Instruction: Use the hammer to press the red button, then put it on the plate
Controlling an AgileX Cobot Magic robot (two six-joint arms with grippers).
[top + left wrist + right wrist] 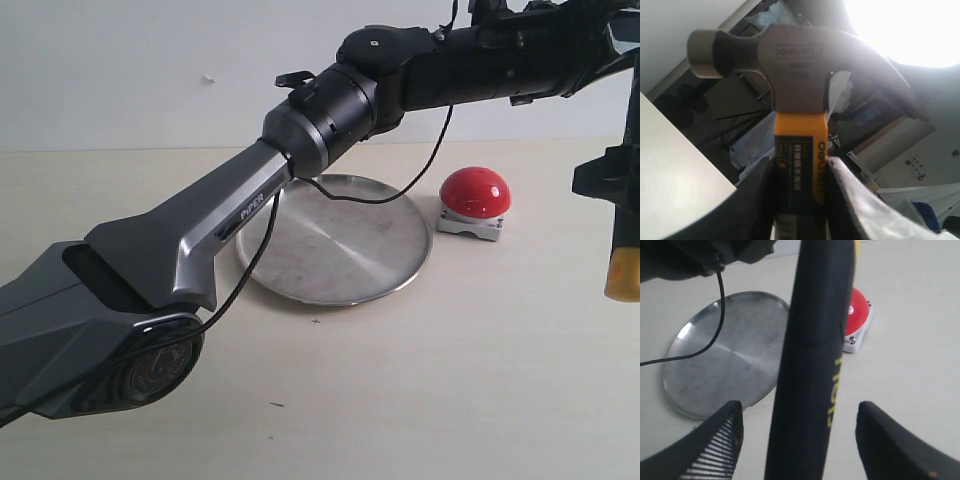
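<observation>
Between the pads of my left gripper sits the hammer, clamped at its yellow neck just under the grey steel head, with the claw to one side and the round face to the other. Further along the same tool, my right gripper stands wide open around the black handle. Its ribbed fingers are clear of the handle on both sides, and pale table shows in each gap.

Seen from outside, the handle's yellow end hangs at the right edge, to the right of the button. The front of the table is smooth and cream, with a few dark specks. My left arm slants over its left half and across the plate's left rim, and a thin black cable loops over the plate.

The plate lies mid-table, round and shallow, brushed silver with a raised rim. Just to its right, a narrow strip apart, is the button, a glossy red dome on a small grey square base. Behind both, the table's far edge meets a plain white wall.
</observation>
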